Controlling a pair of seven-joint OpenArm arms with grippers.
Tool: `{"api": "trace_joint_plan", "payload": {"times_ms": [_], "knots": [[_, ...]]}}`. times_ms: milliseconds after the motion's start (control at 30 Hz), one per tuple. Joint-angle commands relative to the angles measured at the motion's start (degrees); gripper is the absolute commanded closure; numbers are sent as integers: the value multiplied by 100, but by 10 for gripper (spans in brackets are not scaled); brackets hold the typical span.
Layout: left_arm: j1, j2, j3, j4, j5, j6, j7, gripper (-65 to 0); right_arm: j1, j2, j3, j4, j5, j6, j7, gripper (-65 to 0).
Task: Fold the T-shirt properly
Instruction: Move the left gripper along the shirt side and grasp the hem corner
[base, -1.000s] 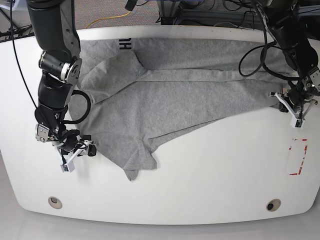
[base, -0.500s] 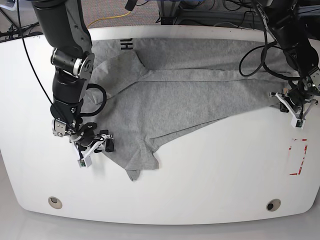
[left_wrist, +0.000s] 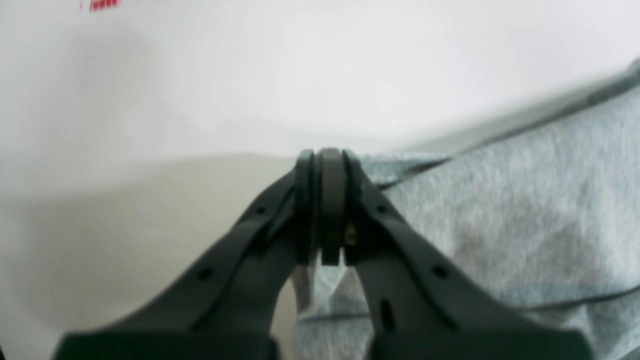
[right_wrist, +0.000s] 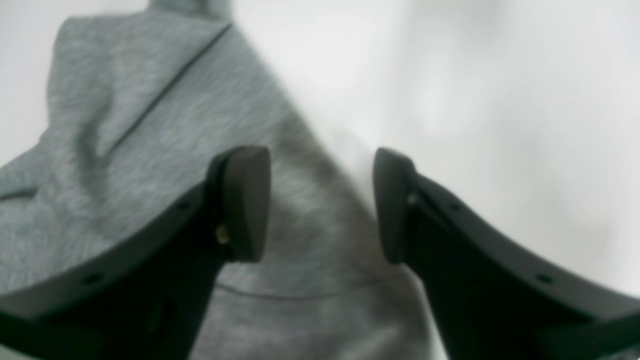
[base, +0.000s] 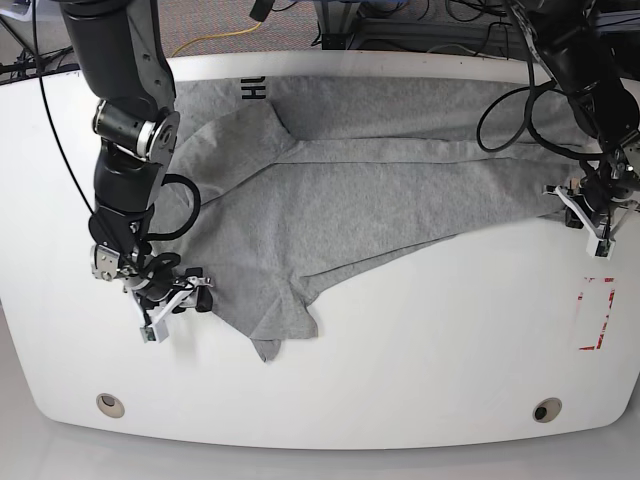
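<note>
White, glossy bench (base: 420, 340) carries the light heather-grey cotton T-shirt (base: 350, 190), spread crumpled across its far half. Right pincer (right_wrist: 320, 205) gapes wide over the shirt's near-left edge, gripping nothing. Left pincer (left_wrist: 324, 210) is clamped tight on the shirt's right edge. Bare bench lies nearer the camera.

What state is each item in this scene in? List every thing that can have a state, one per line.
T-shirt: spread over the table, partly folded, rumpled, one edge pinched.
Left gripper: shut on the T-shirt's edge.
Right gripper: open, jaws over a T-shirt edge, holding nothing.
Table: white, carrying the T-shirt.
</note>
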Motion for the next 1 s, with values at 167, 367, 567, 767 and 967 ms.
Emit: {"api": "trace_joint_plan", "payload": {"times_ms": [167,367,567,767,967], "knots": [[-110,-97,-11,116,-58,10,-91,0,194,364,8,86,83,-66,159,-409],[-136,-97,-11,125,-67,10,-91,0,-114,417,8,86,83,-145,334,-409],[-163,-89,-11,239,-67,10,-91,0,-308,180,-1,104,83,-145,343,-409],[-163,-80,-11,679,-67,10,-91,0,-281,-40,-695,113,144,-172,352,-404],[-163,-80,-11,872,-67,10,-91,0,-176,-181,-739,113,135,-172,352,-230]]}}
